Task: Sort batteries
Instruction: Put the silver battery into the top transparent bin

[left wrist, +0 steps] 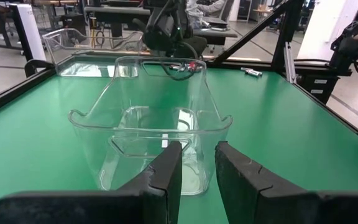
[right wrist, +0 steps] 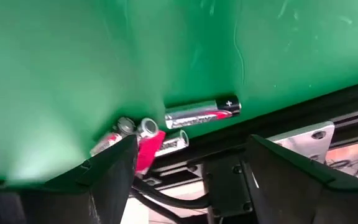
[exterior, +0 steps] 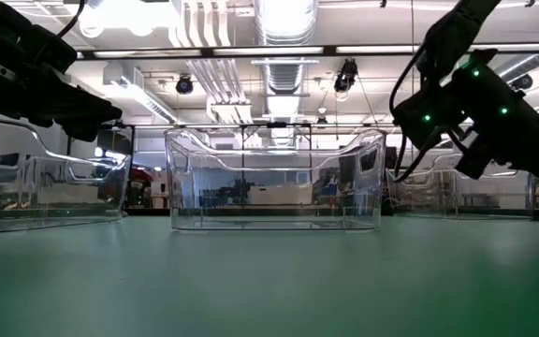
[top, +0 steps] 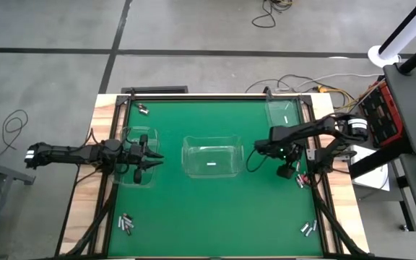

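High view: my right gripper [top: 289, 172] sits at the tabletop's [top: 208, 217] right edge; batteries [top: 126, 224] also lie in clusters at the near-left, near-right and far-left corners. Left gripper [top: 152, 155] hangs over the left bin [top: 125, 177], middle bin [top: 210, 159] beside it

Left wrist view: fingers [left wrist: 166, 174] nearly together, holding nothing

Right wrist view: fingers wide apart over a small battery heap [right wrist: 166, 127] against the frame. Light, hard, slick, likely to roll; I'd pinch one across its barrel at mid-length
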{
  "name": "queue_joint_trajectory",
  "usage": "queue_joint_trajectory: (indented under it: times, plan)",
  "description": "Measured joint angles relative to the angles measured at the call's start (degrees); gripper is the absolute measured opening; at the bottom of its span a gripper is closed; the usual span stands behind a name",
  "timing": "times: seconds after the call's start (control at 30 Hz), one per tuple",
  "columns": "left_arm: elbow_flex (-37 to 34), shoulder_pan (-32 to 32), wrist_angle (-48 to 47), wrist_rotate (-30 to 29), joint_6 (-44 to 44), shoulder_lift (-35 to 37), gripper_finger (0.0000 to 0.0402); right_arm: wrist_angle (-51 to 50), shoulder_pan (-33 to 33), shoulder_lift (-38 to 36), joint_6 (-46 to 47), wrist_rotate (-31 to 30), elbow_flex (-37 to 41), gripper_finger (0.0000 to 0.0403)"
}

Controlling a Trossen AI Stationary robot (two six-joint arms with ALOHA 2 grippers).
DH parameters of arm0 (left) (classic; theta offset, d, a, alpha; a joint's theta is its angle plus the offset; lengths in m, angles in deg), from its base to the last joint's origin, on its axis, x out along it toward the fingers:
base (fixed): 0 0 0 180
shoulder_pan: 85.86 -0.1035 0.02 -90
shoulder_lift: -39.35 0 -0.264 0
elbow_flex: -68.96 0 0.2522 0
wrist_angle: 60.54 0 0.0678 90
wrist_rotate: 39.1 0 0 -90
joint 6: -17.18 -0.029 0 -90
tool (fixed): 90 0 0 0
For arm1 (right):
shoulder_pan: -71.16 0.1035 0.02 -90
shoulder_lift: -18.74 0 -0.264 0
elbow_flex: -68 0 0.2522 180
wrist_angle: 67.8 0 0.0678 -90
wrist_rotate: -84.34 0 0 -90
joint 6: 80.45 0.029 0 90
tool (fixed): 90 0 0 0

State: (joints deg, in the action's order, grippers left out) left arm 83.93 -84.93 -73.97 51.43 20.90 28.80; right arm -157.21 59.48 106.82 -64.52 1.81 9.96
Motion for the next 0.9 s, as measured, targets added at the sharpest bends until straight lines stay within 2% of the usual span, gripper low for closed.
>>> queue_joint_trajectory:
  times: [0.3,0.53,0.63,0.73,0.9]
  plan:
    - [0.0,0.0,0.0,0.0,0.0,0.0,0.0077,1.2,-0.3,-0.5,-1.6,0.0,0.7,0.0311]
    - [0.0,0.0,0.0,0.0,0.0,-0.1,0.0077,-0.8,3.9,-3.7,4.7,-0.2,-3.0,0.0305]
    - [0.0,0.0,0.0,0.0,0.0,-0.1,0.0077,-1.6,6.3,-5.3,12.5,0.7,-5.7,0.0305]
    - [0.0,0.0,0.0,0.0,0.0,-0.1,0.0077,-1.3,8.4,-6.5,23.0,4.4,-7.3,0.0309]
    - [0.0,0.0,0.0,0.0,0.0,-0.1,0.0077,3.3,14.4,-8.6,51.1,3.6,-7.3,0.0308]
